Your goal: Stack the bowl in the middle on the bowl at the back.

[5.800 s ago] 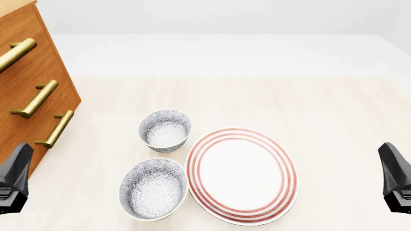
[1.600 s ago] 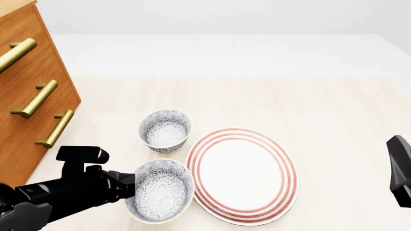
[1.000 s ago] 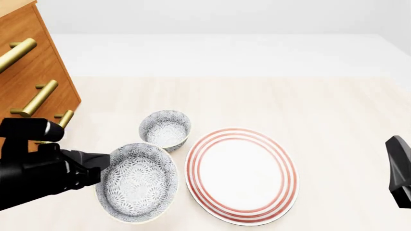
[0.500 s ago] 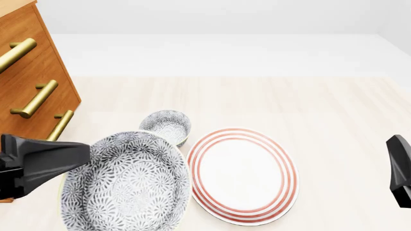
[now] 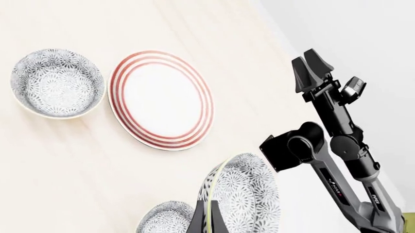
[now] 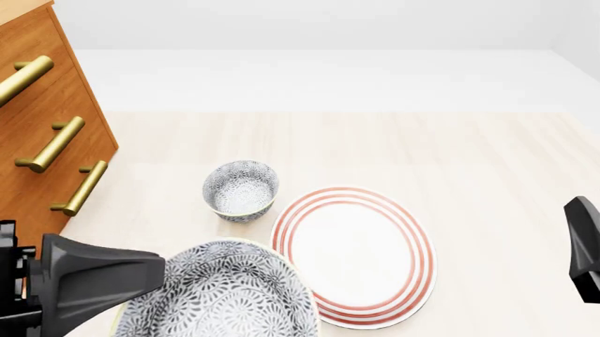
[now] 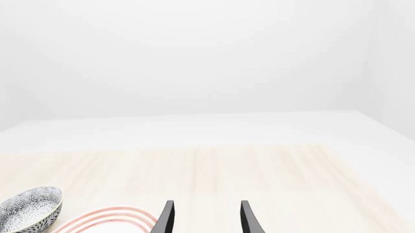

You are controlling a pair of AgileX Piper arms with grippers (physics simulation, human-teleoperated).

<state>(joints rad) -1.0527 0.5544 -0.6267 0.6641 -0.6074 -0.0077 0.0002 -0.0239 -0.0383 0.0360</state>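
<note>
There are 3 patterned bowls, 1 plate, 1 dresser and 2 claws.

The bowl in the middle point(image 6: 230, 295) is not resting on the table point(image 6: 450, 154). It hangs in the air at the front left and looms large close to the front camera. The left claw point(image 5: 207, 224) is closed narrow on its cream rim, with 1 finger on each side of the wall. In the left wrist view the bowl stands nearly on edge, its outside toward the right arm. The third bowl just beside the fingers is cut off by the frame.

The bowl at the back point(image 6: 241, 189) sits upright on the table and its inside shows only bare pattern down to the bottom. It lies just beside the plate's far left edge, and I cannot tell whether the 2 touch.

The plate point(image 6: 353, 246) lies flat to the right of these 2 bowls. It is white with red rings and its middle is plain.

The right claw point(image 7: 205, 221) hovers at the right edge of the table with its 2 fingers spread wide and only air between them.

The dresser point(image 6: 47, 126) stands at the far left and carries 3 gold handles point(image 6: 56, 144).
</note>
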